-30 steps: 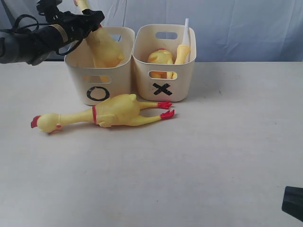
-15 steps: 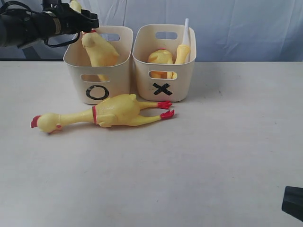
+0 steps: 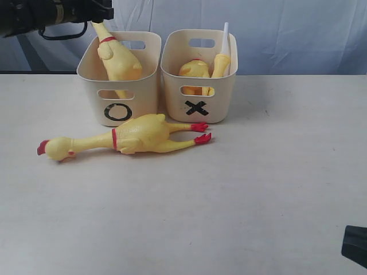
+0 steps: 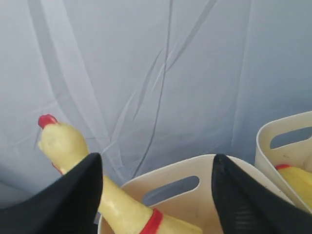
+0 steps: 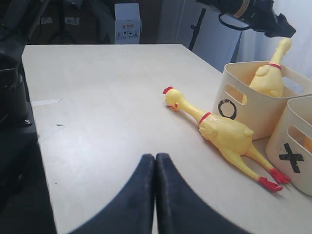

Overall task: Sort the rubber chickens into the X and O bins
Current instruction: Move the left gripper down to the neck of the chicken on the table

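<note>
One rubber chicken [image 3: 119,62] stands slanted in the O bin [image 3: 119,109], its neck poking up past the rim. My left gripper [image 3: 102,12] hovers open just above that neck; in the left wrist view the gripper [image 4: 157,158] has its jaws wide apart, with the chicken's neck [image 4: 122,207] beside one finger and the head [image 4: 61,141] free. A second chicken [image 3: 129,137] lies on the table before the bins. The X bin [image 3: 198,106] holds another chicken [image 3: 194,70] and one with a white tube [image 3: 225,35]. My right gripper [image 5: 155,157] is shut and empty, high over the table.
The beige table [image 3: 229,200] stretches wide in front of the bins. A pale blue cloth backdrop [image 3: 287,28] hangs behind them. Only a dark corner of the right arm [image 3: 355,246] shows at the bottom right of the exterior view. Dark stands [image 5: 14,97] sit by the table's far side.
The left gripper let go of the chicken and pulled back up and to the left. The chicken dropped lower into the O bin and now leans there. The right arm stayed still.
</note>
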{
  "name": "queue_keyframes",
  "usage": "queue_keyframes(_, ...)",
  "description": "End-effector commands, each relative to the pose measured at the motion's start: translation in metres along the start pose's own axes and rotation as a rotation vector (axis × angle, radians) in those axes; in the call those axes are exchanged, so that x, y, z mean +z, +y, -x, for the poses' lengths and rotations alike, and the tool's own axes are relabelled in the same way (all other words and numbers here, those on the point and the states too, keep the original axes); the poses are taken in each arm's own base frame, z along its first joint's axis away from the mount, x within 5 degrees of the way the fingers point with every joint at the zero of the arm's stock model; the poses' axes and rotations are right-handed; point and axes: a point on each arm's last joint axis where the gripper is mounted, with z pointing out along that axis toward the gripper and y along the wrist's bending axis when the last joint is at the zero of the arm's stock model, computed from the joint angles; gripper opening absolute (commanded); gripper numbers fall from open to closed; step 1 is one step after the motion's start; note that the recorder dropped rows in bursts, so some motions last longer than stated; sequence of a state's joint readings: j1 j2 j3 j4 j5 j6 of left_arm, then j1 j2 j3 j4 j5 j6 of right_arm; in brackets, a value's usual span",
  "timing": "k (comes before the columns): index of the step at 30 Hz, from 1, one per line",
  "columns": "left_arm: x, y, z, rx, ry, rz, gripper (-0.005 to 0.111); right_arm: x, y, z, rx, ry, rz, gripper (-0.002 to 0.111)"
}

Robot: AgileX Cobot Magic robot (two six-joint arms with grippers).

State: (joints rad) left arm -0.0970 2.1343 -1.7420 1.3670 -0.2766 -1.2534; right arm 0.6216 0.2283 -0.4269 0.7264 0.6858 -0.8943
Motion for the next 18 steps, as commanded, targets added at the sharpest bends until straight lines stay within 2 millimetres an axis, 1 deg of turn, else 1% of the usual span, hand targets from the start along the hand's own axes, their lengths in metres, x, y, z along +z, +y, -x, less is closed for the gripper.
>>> queue_keyframes(1,-0.016,-0.01,0.02,0.104,0.037,-0.07,0.06,0.0,-0.001,-0.001,0.002,-0.007,-0.016,0.0)
queue_keyframes(3,-0.02,-0.013,0.022,0.04,0.042,-0.108,0.054,0.0,-0.001,-0.001,0.002,-0.007,-0.016,0.0)
queue_keyframes(7,-0.031,-0.015,0.022,0.032,0.054,-0.157,0.04,0.0,-0.001,-0.001,0.002,-0.007,-0.016,0.0)
queue_keyframes(11,-0.042,-0.013,0.019,0.021,0.069,-0.186,0.032,0.0,-0.001,-0.001,0.002,-0.007,-0.016,0.0)
queue_keyframes(14,-0.053,-0.011,0.015,0.013,0.089,-0.189,0.031,0.0,-0.001,-0.001,0.002,-0.007,-0.016,0.0)
queue_keyframes(18,-0.068,-0.016,0.013,0.044,0.101,-0.206,0.031,0.0,-0.001,-0.001,0.002,-0.007,-0.016,0.0)
